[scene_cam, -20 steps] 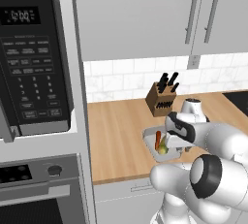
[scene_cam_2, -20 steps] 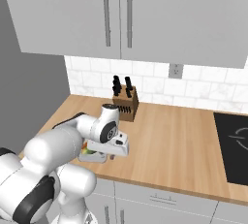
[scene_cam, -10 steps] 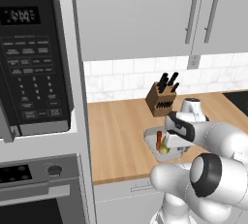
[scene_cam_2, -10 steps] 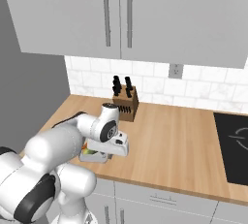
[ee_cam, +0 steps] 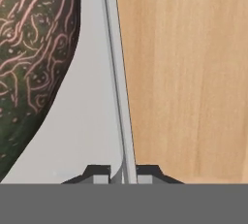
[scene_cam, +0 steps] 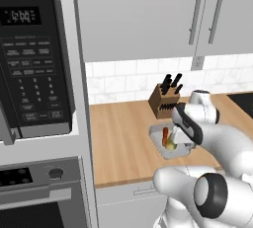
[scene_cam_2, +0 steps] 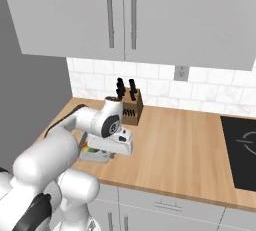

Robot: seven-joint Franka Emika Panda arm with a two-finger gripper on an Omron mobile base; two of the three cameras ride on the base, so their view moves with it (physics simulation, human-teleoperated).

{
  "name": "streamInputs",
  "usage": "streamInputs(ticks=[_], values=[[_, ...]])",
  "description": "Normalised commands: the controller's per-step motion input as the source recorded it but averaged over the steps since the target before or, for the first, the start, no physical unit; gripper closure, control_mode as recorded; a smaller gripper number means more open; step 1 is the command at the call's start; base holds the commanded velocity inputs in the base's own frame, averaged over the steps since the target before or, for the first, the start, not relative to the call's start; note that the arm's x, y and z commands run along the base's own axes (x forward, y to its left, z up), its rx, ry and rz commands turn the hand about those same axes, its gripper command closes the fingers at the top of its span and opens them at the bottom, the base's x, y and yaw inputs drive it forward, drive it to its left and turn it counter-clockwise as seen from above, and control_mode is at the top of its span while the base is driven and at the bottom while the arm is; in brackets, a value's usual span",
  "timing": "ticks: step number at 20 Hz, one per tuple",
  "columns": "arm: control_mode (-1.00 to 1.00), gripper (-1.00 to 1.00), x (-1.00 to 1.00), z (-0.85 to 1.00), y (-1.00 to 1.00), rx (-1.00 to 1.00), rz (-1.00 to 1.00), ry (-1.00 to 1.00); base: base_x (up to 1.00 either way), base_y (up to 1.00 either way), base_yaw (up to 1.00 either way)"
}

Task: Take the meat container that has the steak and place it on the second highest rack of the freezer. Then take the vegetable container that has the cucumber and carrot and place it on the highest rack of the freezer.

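looks light and stiff but slick, with loose cucumber [ee_cam: 34,58] and carrot [scene_cam: 165,135] inside: tray [scene_cam: 157,134] pinched by hand [ee_cam: 123,169] at its thin wall, best carried level off the worktop [scene_cam: 123,138].

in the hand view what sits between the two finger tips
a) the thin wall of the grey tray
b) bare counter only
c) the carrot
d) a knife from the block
a: in the hand view the gripper has one fingertip on each side of the tray wall, tray floor on one side and wooden counter on the other.
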Motion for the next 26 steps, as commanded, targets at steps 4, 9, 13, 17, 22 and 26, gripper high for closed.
streamInputs(ticks=[4, 9, 13, 17, 22, 26], values=[[-1.00, 1.00, -0.27, 0.77, 0.00, 0.05, 0.00, 0.00, 0.00, 0.00, 0.00], [-1.00, 1.00, -0.37, 0.97, 0.00, 0.07, 0.00, 0.00, 0.00, 0.00, 0.00], [-1.00, 1.00, -0.59, 1.00, 0.00, 0.08, 0.00, -0.02, 0.00, 0.00, 0.00], [-1.00, 1.00, -0.71, 0.94, 0.00, 0.09, 0.00, -0.07, 0.00, 0.00, 0.00], [-1.00, 1.00, -0.69, 0.57, 0.00, 0.02, 0.00, -0.06, 0.00, 0.00, 0.00], [-1.00, 1.00, -0.58, 0.35, 0.00, 0.00, 0.00, -0.03, 0.00, 0.00, 0.00]])
